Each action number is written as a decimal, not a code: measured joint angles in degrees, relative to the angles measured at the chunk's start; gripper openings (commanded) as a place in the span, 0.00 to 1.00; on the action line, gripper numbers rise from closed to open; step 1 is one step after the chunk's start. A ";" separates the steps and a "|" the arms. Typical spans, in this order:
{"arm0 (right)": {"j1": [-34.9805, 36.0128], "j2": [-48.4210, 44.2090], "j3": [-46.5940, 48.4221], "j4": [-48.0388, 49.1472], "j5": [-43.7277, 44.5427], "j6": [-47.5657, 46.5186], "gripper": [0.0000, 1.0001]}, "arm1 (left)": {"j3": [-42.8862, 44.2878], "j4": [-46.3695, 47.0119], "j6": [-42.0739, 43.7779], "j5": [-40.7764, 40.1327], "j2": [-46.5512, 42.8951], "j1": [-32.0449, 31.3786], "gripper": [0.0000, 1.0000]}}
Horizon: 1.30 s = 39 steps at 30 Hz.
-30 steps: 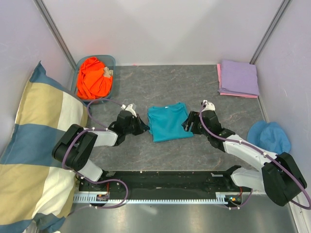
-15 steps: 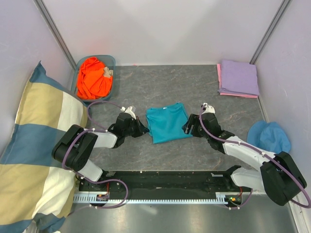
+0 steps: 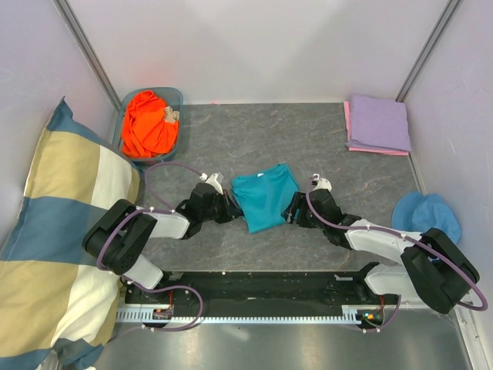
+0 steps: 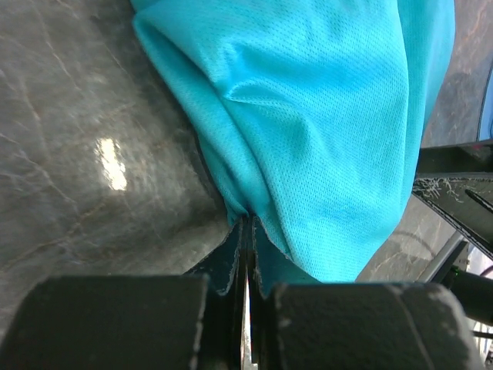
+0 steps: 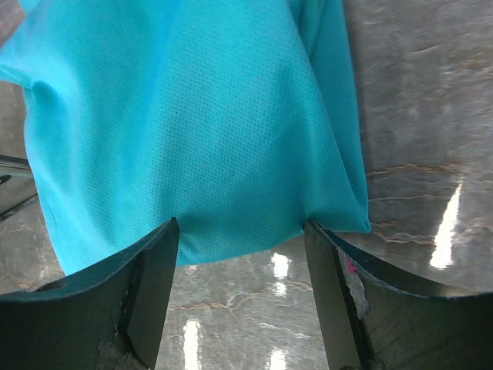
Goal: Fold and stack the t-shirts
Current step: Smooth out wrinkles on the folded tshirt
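Note:
The teal t-shirt (image 3: 264, 199) lies partly folded and rumpled in the middle of the table. My left gripper (image 3: 229, 208) is at its left edge and is shut on a pinch of the teal cloth (image 4: 308, 116), its gripper (image 4: 246, 223) closed tight on the fold. My right gripper (image 3: 295, 210) is at the shirt's right edge; in the right wrist view the gripper (image 5: 240, 231) is open wide, with the teal hem (image 5: 192, 139) lying between the fingertips. The orange t-shirt (image 3: 149, 123) is bunched up at the back left. The lavender t-shirt (image 3: 379, 122) lies folded on the pink one (image 3: 348, 127) at the back right.
The orange shirt sits in a blue basket (image 3: 179, 96). A big checked pillow (image 3: 54, 231) fills the left side. A blue bucket hat (image 3: 426, 217) lies at the right, near my right arm. Grey walls close in three sides.
Both grippers have moved inward and toward the near edge. The teal shirt's left edge has been drawn rightward, so the shirt now looks narrower and skewed.

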 measured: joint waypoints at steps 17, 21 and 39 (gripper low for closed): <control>7.98 4.00 0.11 5.70 4.90 4.48 0.79 | -3.65 1.20 -4.81 0.31 -2.99 -5.18 0.04; 8.39 3.89 0.50 5.44 5.62 4.76 0.91 | -3.96 -1.79 -5.27 0.61 -5.97 -5.49 0.22; 8.55 -5.33 6.03 -8.26 10.56 3.37 0.98 | -4.70 -38.66 -4.90 -2.97 -42.97 -5.75 0.88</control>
